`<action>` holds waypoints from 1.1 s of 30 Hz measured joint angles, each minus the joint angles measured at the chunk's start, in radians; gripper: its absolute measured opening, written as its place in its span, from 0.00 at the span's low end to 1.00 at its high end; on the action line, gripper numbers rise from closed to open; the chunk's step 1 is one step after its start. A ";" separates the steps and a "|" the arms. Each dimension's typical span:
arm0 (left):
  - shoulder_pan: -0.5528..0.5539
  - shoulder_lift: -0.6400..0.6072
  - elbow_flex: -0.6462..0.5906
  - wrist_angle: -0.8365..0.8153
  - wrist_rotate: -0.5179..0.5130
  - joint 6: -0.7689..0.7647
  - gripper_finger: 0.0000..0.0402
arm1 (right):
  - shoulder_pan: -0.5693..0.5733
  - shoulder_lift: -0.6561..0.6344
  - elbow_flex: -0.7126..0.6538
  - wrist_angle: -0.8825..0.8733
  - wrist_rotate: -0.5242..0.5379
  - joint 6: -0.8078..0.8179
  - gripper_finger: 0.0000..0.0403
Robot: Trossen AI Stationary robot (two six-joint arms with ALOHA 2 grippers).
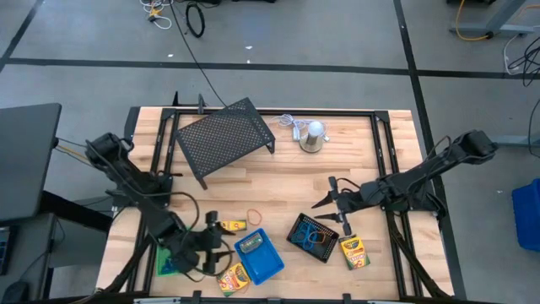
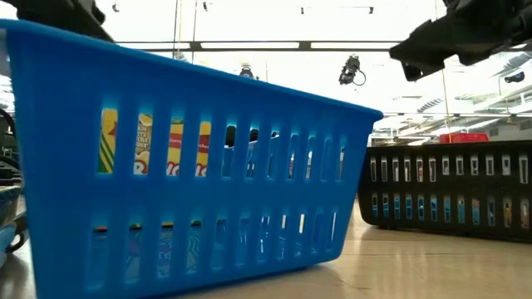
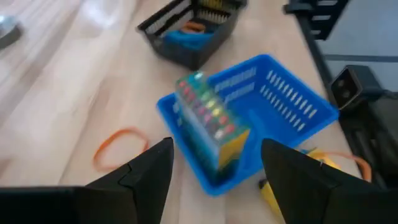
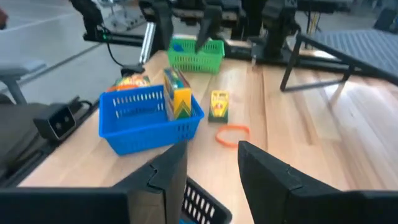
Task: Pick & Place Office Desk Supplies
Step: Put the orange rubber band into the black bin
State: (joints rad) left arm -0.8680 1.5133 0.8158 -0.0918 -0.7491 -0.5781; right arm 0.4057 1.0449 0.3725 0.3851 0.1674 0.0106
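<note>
- Crayon box (image 3: 208, 121): rectangular cardboard, printed with coloured crayon tips, standing tilted inside my blue tray (image 1: 260, 256), a slotted plastic basket at the table's (image 1: 253, 181) front edge.
- My left gripper (image 1: 211, 239) hovers just beside that tray, fingers spread apart and empty; the box lies ahead, between them in the wrist view.
- My right gripper (image 1: 335, 203) hangs over the black mesh tray (image 1: 313, 237), fingers parted, holding nothing.
- A thin orange loop (image 1: 254, 218) lies flat on the wood, near a second crayon box (image 1: 233, 226).
- Only the right wrist view shows the green tray (image 4: 196, 54) clearly; the low view shows the blue tray's slotted wall and the black tray.
</note>
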 joint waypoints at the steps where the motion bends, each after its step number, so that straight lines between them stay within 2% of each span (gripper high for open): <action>1: 0.008 0.004 0.000 0.014 0.031 0.015 0.62 | 0.000 0.010 0.000 0.000 0.009 0.001 0.38; 5: 0.022 0.015 0.000 0.021 0.187 -0.038 0.61 | 0.003 0.042 0.000 -0.003 0.024 0.001 0.38; 9: 0.009 0.016 0.000 0.065 0.290 -0.143 0.60 | 0.003 0.060 0.000 0.000 0.082 -0.013 0.38; 16: -0.001 0.125 0.000 0.253 0.399 -0.227 0.56 | 0.012 0.063 0.028 -0.028 0.145 -0.053 0.38; 23: -0.001 0.222 0.067 0.265 0.422 -0.262 0.55 | 0.025 0.063 0.135 -0.193 0.217 -0.099 0.37; 25: -0.001 0.236 0.104 0.223 0.426 -0.274 0.54 | 0.024 0.062 0.158 -0.234 0.228 -0.103 0.37; 33: 0.007 0.355 0.333 -0.221 0.452 -0.341 0.54 | 0.024 0.062 0.180 -0.272 0.240 -0.132 0.37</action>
State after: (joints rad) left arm -0.8611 1.8680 1.1490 -0.3133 -0.2970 -0.9188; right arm 0.4301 1.1072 0.5526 0.1131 0.4076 -0.1215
